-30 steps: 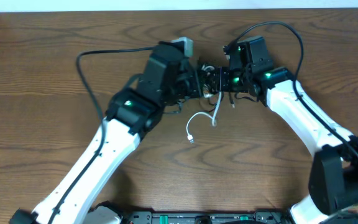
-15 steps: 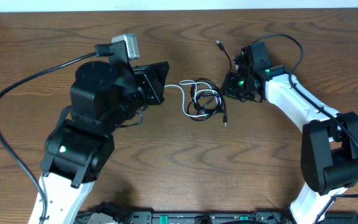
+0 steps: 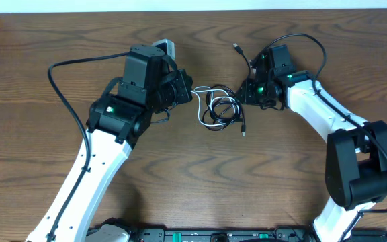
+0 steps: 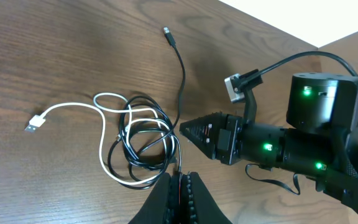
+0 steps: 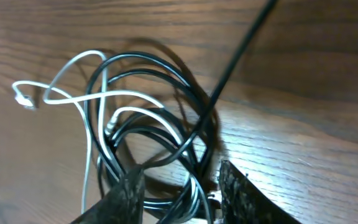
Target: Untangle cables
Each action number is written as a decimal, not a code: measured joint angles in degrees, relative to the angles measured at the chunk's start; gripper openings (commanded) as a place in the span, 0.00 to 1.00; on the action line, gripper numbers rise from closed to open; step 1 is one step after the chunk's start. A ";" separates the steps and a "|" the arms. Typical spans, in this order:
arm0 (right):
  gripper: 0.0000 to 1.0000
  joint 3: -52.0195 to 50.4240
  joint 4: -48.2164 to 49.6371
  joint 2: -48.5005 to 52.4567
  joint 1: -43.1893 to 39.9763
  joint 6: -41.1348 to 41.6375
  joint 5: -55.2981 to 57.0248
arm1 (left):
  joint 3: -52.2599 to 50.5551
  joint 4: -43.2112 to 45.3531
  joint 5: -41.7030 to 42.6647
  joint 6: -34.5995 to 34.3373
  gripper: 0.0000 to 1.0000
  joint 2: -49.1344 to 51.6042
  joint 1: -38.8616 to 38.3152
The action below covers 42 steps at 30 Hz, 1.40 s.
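Two arms face each other across a small knot of cables (image 3: 220, 109). It lies on the far half of the table (image 3: 281, 195), well short of the back edge, where a pale strip (image 3: 180, 5) runs. On the near side, broad wood grain shows between the arms.

The left arm (image 3: 98, 161) reaches up from the near left, its wrist held above the wood. The left gripper (image 4: 180, 186) hangs just left of the knot, fingers pressed together. The right arm (image 3: 328, 114) bends in from the right. The right gripper (image 5: 180, 177) sits at the knot's right side, fingers parted, with loops of the black cables (image 5: 148, 81) in the gap.

The white cable (image 4: 73, 107) trails left to its plug (image 4: 33, 123). One black strand (image 4: 180, 68) runs toward the back edge.
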 measured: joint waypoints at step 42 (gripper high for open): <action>0.01 0.90 -7.69 -6.86 -9.55 2.69 -29.68 | 0.00 -2.60 3.65 32.30 0.33 7.80 -13.09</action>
